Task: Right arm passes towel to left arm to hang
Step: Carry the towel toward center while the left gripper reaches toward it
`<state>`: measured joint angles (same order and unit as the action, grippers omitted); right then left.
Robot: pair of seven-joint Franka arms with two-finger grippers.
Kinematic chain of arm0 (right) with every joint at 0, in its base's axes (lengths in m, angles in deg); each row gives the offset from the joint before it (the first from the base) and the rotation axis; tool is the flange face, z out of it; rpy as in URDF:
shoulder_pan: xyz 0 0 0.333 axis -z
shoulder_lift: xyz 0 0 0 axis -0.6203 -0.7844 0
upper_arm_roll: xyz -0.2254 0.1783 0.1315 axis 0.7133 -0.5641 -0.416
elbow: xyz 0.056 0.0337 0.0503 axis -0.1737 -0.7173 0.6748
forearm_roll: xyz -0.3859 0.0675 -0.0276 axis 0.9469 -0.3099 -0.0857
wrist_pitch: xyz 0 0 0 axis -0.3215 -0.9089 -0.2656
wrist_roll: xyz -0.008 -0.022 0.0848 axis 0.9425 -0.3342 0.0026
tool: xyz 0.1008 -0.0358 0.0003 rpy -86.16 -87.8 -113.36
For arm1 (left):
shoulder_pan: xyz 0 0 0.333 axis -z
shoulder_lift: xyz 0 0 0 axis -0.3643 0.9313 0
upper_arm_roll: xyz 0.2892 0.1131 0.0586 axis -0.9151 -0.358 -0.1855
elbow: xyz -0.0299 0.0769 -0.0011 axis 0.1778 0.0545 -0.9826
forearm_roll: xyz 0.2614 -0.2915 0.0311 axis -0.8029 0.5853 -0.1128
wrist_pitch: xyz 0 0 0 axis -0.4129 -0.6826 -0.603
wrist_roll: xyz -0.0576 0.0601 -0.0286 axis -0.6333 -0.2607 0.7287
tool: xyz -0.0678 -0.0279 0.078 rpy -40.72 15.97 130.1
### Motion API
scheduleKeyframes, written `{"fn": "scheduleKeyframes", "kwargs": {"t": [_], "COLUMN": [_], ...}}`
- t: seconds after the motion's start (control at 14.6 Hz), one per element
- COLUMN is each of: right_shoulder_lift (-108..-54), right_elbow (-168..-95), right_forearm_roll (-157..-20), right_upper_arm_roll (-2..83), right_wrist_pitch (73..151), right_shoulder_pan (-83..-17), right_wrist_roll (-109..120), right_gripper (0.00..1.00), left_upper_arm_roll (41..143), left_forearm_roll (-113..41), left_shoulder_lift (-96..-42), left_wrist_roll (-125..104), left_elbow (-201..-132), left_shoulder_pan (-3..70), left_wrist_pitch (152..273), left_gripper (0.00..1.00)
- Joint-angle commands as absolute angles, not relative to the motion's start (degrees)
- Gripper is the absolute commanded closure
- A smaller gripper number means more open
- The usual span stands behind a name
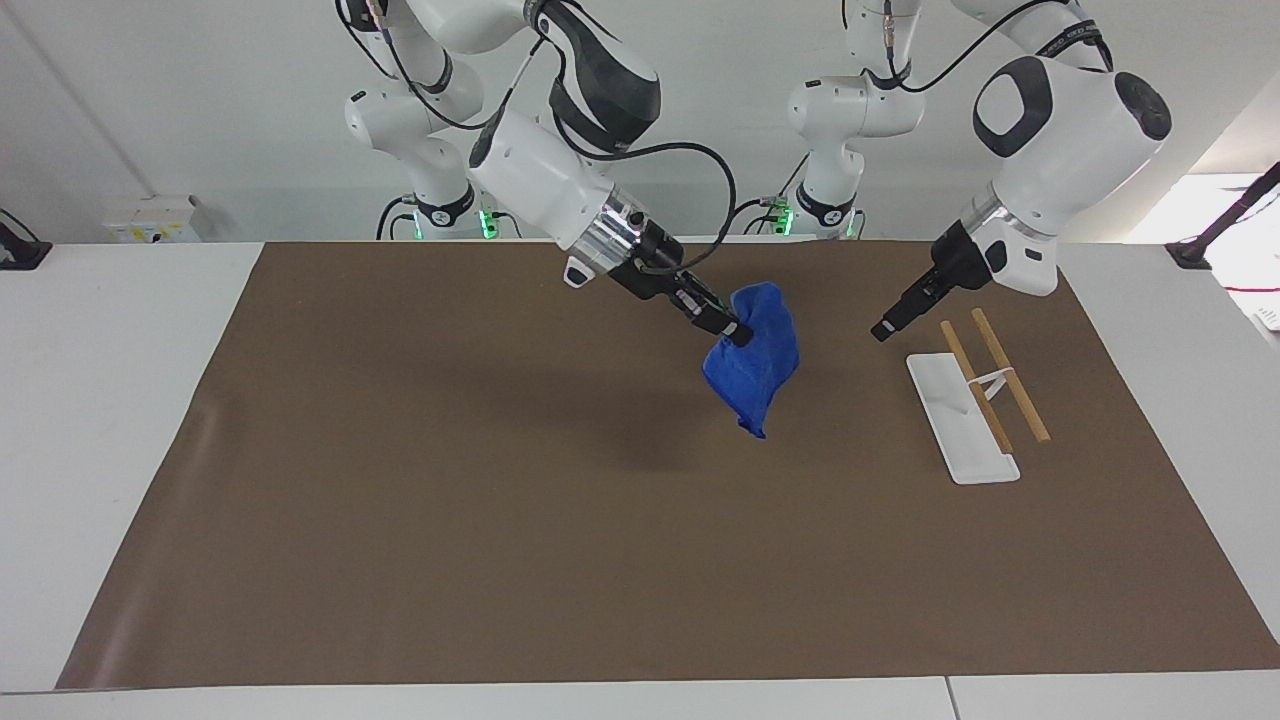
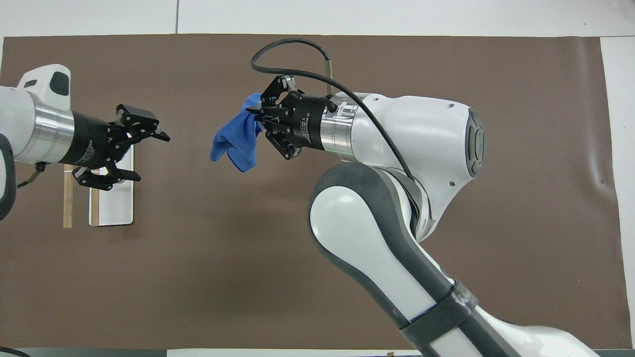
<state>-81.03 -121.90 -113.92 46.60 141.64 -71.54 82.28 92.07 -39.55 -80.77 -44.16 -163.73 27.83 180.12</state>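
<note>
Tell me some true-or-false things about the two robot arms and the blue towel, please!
1. The right gripper holds the towel up in the air. True.
2. The left gripper already grips the towel. False: it is apart from it, jaws open.
3. The towel hangs on the rack. False: the rack's wooden bars are bare.
4. The rack stands toward the left arm's end of the brown mat. True.
</note>
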Motion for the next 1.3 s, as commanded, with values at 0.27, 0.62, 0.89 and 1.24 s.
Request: {"fn": "scheduleKeyframes", "kwargs": {"t": [0.27, 0.62, 0.89, 1.24], "right_shoulder_lift": [-81.2, -81.2, -81.2, -81.1], "right_elbow": [-122.0, -122.0, -122.1, -122.2], "right_forearm_roll": [-115.1, -115.0, -114.8, -114.4], "right_upper_arm_roll": [46.7, 46.7, 46.7, 46.7], "right_wrist_pitch": [142.9, 142.8, 142.9, 143.0], "right_shoulder_pan": [-72.2, -72.2, -72.3, -72.3], "right_wrist_roll": [82.3, 82.0, 81.7, 81.3], "right_gripper": [1.0, 1.0, 1.0, 1.0], "left_upper_arm_roll": [91.7, 91.6, 91.7, 91.6], "left_forearm_roll": [-32.6, -25.7, -25.2, -23.8], "left_shoulder_lift": [-82.7, -81.6, -81.2, -79.4], "left_wrist_roll": [-68.3, -75.0, -78.4, -78.7], "left_elbow": [-172.9, -176.2, -178.2, -177.4], "left_shoulder_pan": [31.6, 34.7, 38.1, 38.5], "left_wrist_pitch": [194.2, 201.3, 206.8, 212.1], "left_gripper": [0.0, 0.0, 0.07, 1.0]}}
